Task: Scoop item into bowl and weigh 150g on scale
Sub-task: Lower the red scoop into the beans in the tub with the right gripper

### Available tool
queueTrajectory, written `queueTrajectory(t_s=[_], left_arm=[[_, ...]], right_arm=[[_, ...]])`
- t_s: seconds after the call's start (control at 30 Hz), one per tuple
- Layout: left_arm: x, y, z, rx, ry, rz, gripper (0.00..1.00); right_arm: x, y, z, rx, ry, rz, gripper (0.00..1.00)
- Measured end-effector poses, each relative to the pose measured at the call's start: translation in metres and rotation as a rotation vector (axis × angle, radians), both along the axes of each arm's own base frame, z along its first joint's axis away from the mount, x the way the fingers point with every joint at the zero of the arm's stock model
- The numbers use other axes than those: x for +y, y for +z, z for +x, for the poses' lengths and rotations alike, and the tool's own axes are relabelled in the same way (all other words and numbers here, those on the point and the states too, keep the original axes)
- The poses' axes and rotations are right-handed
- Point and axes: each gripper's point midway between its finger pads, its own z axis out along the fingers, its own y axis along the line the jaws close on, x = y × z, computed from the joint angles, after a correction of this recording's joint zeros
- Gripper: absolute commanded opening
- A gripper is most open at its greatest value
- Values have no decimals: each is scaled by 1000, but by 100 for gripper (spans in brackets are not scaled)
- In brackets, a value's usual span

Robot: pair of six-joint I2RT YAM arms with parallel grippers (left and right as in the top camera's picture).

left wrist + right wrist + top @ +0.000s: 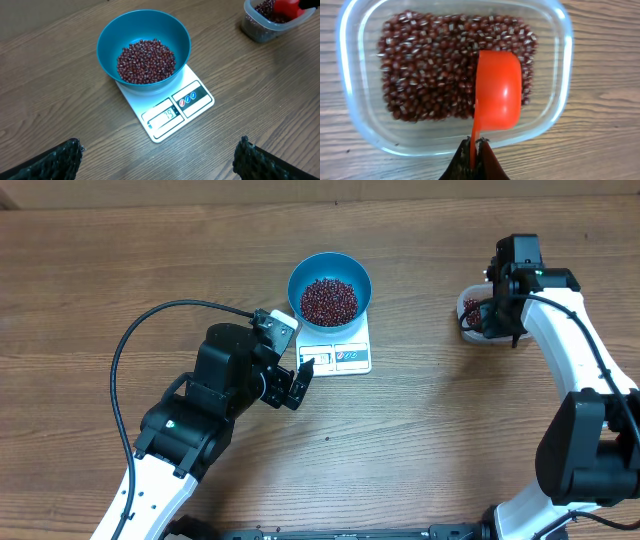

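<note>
The blue bowl stands on the white scale and holds a pile of dark red beans. In the left wrist view the bowl covers the scale's far half and the display faces me. My left gripper hovers open just in front of the scale, its fingers wide apart with nothing between them. My right gripper is shut on the handle of the orange-red scoop. The scoop's cup sits over the beans inside the clear tub.
The clear tub stands on the wooden table to the right of the scale, with bare wood between them. A black cable loops over the table left of my left arm.
</note>
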Motion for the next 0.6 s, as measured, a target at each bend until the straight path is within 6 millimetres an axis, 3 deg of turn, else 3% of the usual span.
queueTrajectory(t_s=[0.6], left_arm=[[0,0,0,0,0,0,99]], right_arm=[[18,-6,-4,22,39,126,4]])
